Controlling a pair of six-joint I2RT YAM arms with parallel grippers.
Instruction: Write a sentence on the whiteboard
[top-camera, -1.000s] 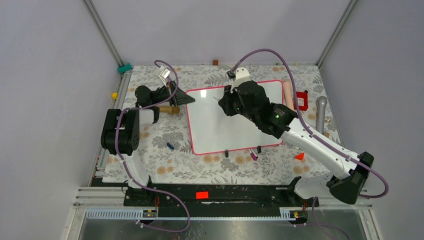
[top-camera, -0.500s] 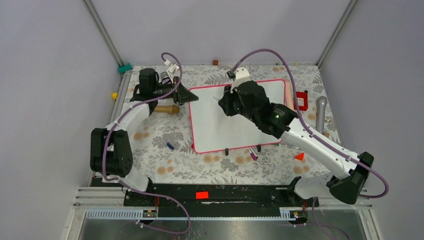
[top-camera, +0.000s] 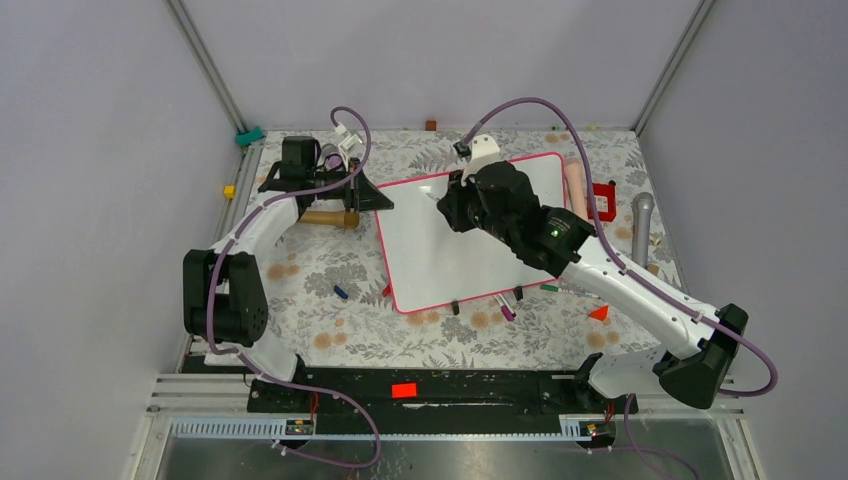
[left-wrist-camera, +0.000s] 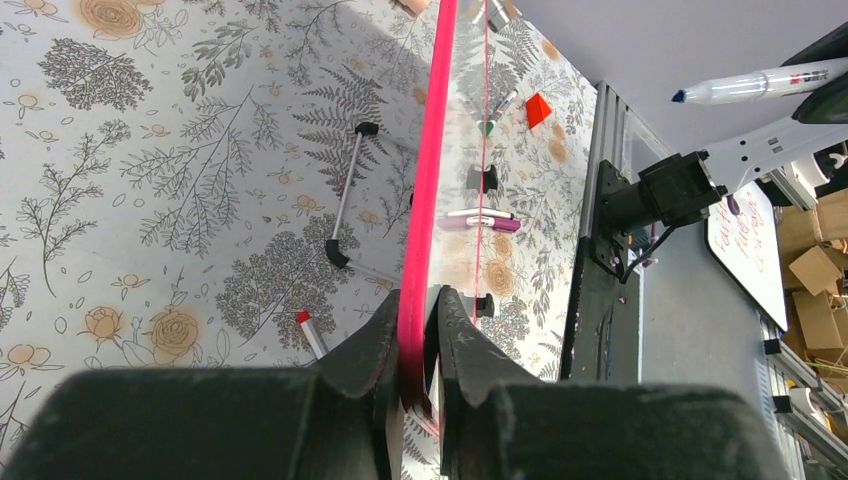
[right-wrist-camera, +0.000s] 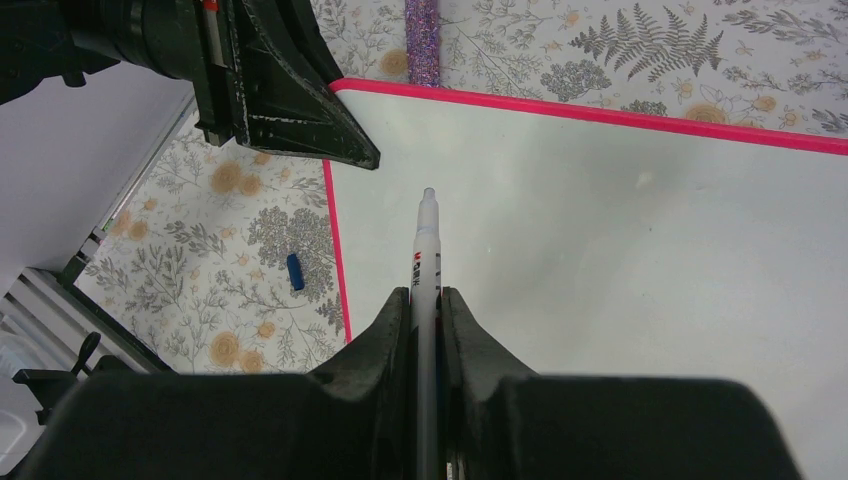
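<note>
Between the fingers of the right gripper (right-wrist-camera: 425, 300) sits a white marker (right-wrist-camera: 426, 245), clamped along its barrel with the jaws drawn tight on it. Its blue tip is uncapped and points at the board (right-wrist-camera: 620, 240) near the far-left corner. The tip does not touch the surface. No ink shows on the board, so writing is judged not yet begun.

At that corner the left gripper (left-wrist-camera: 420, 300) is closed narrow on the pink frame (left-wrist-camera: 428, 170), pinching the thin edge between its fingertips. The board is tilted up mid-table over the flowered cloth (top-camera: 330, 325), skewed to the table edge.

Hazards from this state:
- The board is held at one corner only. Marker pressure may pivot it about that point or drag the frame out of the pinch.
- The marker is held by friction alone. Hard contact may push it back through the fingers or tilt it.
- The left gripper stands near the tip. A stroke toward that corner may strike it.
- The surface is glossy. Too light a contact may leave broken strokes.
</note>
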